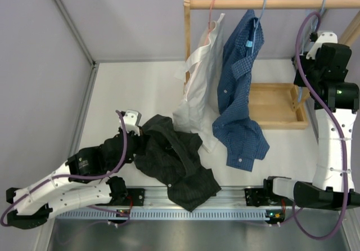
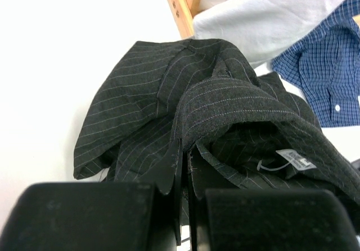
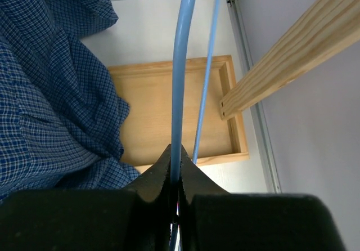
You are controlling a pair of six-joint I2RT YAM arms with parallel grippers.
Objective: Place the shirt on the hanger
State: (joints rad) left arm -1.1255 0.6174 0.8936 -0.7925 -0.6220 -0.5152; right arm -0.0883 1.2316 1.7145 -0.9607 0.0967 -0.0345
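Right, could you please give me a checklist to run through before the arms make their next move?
1. Left gripper shut on the shirt: ok.
2. Right gripper shut on the hanger: ok.
3. Hanger free of the rail: not ok, its hook sits over it.
4. Shirt spread open for the hanger: not ok, bunched.
5. Blue checked shirt clear of the hanger: cannot tell.

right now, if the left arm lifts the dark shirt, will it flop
Likely floppy: the dark shirt lies crumpled in soft folds, so it should sag below the left tool. Probably light, being thin cloth. Its loose end may drag on the table.
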